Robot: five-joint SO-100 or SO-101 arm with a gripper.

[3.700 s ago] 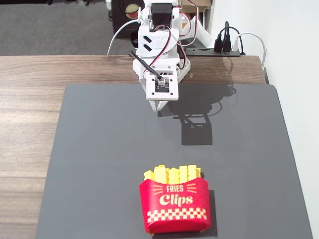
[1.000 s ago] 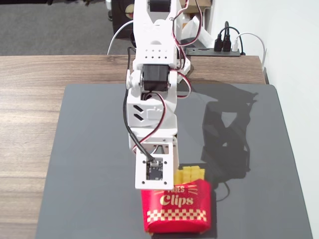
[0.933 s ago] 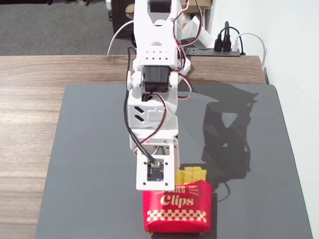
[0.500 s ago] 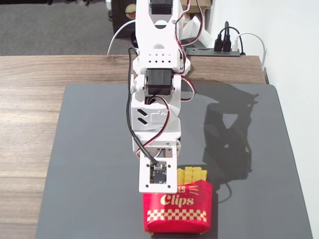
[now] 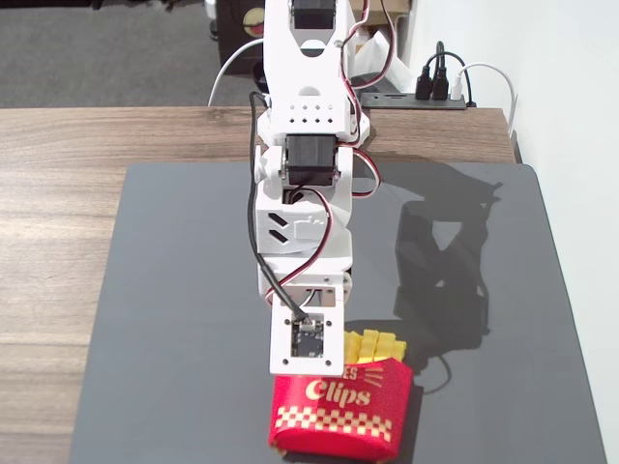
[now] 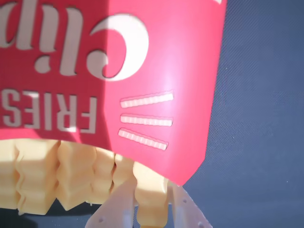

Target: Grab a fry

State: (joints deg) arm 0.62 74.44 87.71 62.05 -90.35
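Observation:
In the wrist view the red "Fries Clips" carton [image 6: 156, 61] fills the upper frame, with several yellow crinkle-cut fries [image 6: 52, 180] sticking out of its mouth. My gripper [image 6: 153, 189] comes in from the bottom edge. Its two white fingers [image 6: 116, 209] stand on either side of the rightmost fry [image 6: 151, 202] and press against it; that fry is still in the carton. In the fixed view the carton [image 5: 340, 411] lies on the mat at the front with the fries [image 5: 377, 345] pointing away, and the wrist camera board [image 5: 308, 338] hides the jaws.
A dark grey mat [image 5: 174, 319] covers the wooden table [image 5: 58, 193]. The white arm [image 5: 305, 174] stands over the middle of the mat. A power strip with plugs [image 5: 435, 92] lies at the far right, by the white wall.

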